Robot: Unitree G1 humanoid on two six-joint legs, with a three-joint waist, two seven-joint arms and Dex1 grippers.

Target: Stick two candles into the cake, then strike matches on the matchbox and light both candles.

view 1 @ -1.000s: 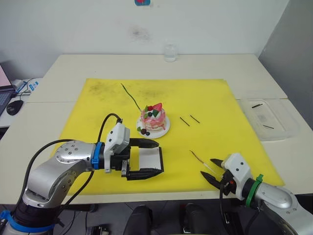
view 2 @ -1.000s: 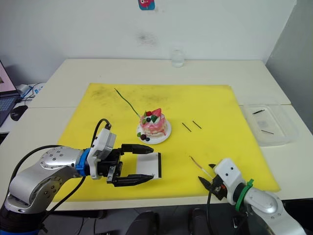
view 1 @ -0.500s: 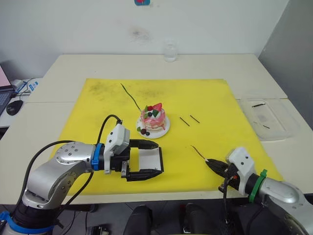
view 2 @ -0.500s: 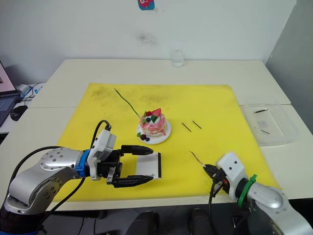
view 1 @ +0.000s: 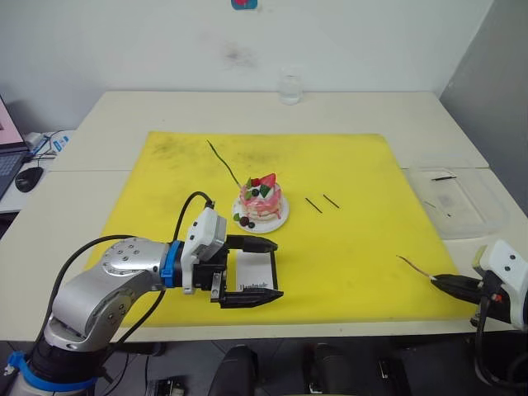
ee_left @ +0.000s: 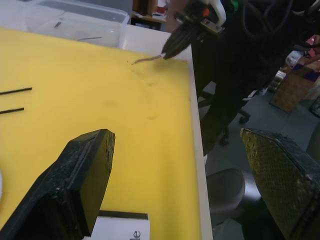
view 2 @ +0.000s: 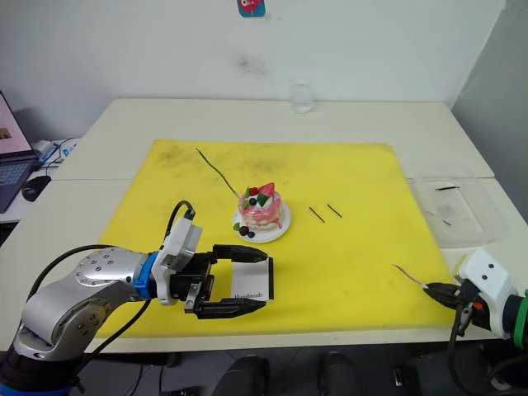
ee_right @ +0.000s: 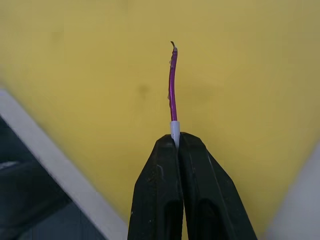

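Candle work first: your right gripper (ee_right: 176, 142) is pinched tight on the white end of the purple candle (ee_right: 172, 85), held at the near right edge of the yellow mat (view 1: 355, 165). Your left gripper (view 1: 262, 269) is spread wide around the matchbox (view 1: 254, 271), near of the cake (view 1: 261, 198). You have the green candle (view 1: 223, 162) slanting up from the cake's far left, and two matches (view 1: 321, 202) lying just right of it on the tabletop (view 1: 124, 107).
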